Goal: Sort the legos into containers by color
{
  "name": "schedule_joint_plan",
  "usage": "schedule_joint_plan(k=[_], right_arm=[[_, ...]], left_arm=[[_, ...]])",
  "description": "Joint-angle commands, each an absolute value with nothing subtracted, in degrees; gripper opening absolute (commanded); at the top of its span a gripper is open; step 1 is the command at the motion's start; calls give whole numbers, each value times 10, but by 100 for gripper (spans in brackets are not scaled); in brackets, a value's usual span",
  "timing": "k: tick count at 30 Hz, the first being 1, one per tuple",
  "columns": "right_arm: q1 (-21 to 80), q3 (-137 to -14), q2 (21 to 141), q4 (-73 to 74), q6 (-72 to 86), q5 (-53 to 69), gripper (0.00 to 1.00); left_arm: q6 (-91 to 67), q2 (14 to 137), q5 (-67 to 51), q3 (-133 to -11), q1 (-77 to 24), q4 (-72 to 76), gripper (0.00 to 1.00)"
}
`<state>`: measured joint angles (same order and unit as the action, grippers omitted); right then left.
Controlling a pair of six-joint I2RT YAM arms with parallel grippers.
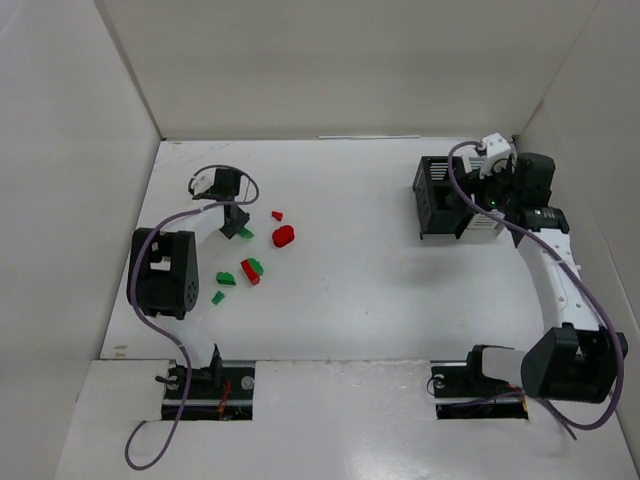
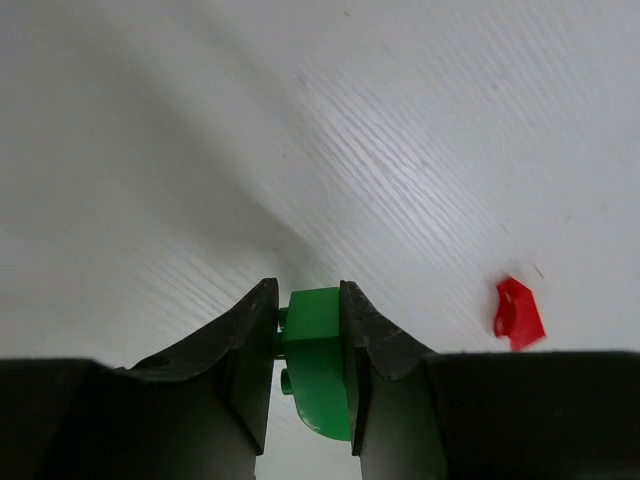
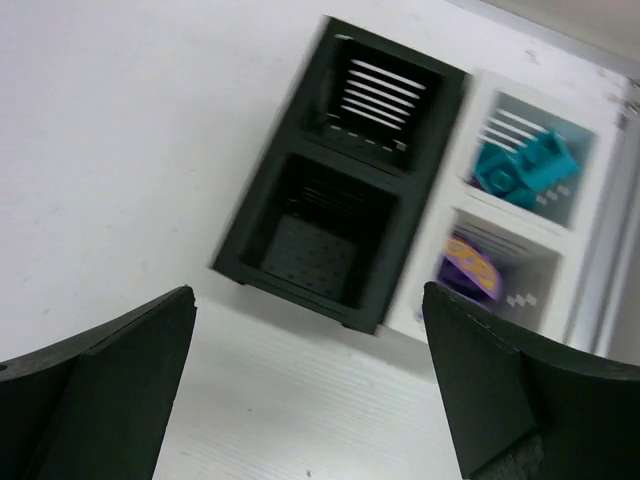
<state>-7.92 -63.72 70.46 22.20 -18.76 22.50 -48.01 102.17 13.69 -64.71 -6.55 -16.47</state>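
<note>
My left gripper (image 2: 308, 330) is shut on a green lego (image 2: 318, 350), held just above the table; in the top view the gripper (image 1: 236, 225) is at the left. A small red lego (image 2: 517, 313) lies to its right. Loose on the table are two red legos (image 1: 283, 236) (image 1: 277, 215), and nearer me a red one (image 1: 249, 273) with three green ones (image 1: 255, 266) (image 1: 226, 279) (image 1: 218, 297). My right gripper (image 3: 308, 300) is open and empty above the containers (image 1: 437, 195). The two black bins (image 3: 360, 158) are empty. The white bins (image 3: 510, 215) hold a teal lego (image 3: 525, 165) and a purple lego (image 3: 470, 270).
White walls enclose the table on the left, back and right. The container cluster stands at the back right, close to the right wall. The left arm's cable (image 1: 150, 300) loops along the left side.
</note>
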Motion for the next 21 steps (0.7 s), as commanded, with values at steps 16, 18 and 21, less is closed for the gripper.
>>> schedule_joint_plan(k=[16, 18, 21], right_arm=[[323, -579, 743, -122, -77, 280, 100], [341, -579, 758, -161, -31, 303, 100], [368, -584, 775, -211, 20, 309, 100]], left_arm=[[-639, 738, 182, -644, -304, -177, 7], [-671, 717, 188, -636, -322, -163, 7], [-700, 696, 209, -621, -358, -145, 7]])
